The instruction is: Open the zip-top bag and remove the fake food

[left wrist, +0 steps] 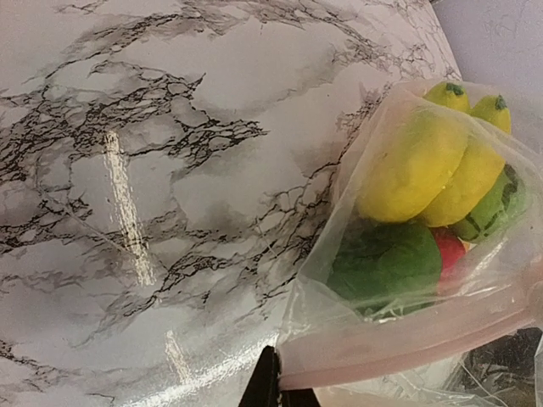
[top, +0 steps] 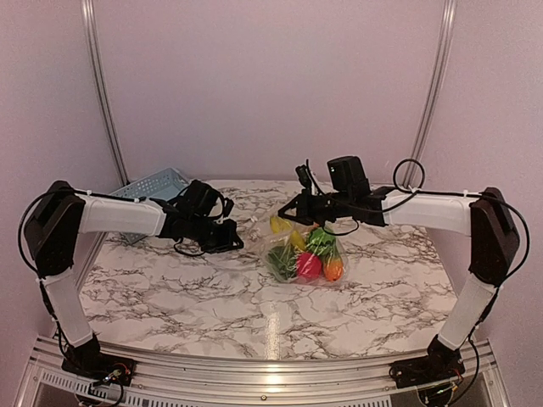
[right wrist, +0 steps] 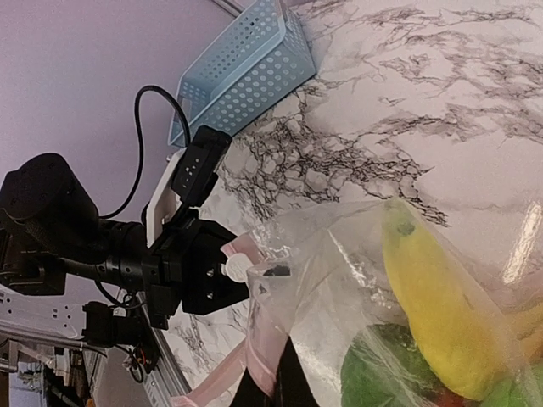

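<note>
The left tool is clenched on one end of the pink zip strip. In its own wrist view only a dark fingertip is seen, right at the strip's end. The right tool is likewise clamped shut, with film and strip of the zip-top bag bunched against its finger in its own view. Between the two tools the bag is held by its mouth edge, near the middle of the marbled worktop, its lower part apparently resting on the surface.

Inside it the fake food is packed together: yellow bananas, a green piece touching them, and a red fruit beside that. A blue basket is set at the far left corner, well apart from the bag.

The task is judged to be at its first step. Both tools are on the mouth edge, but a parted seal cannot be confirmed from any view, and no piece lies outside the bag. Opening and the removal of every piece are left.

From above, the spacing of arms, bag and basket is given, yet the left tool's contact with the clear film cannot be made out. That contact is shown in the right wrist view, where the left tool is seen at the strip's corner. The packing of the food is shown best by the left wrist view.
</note>
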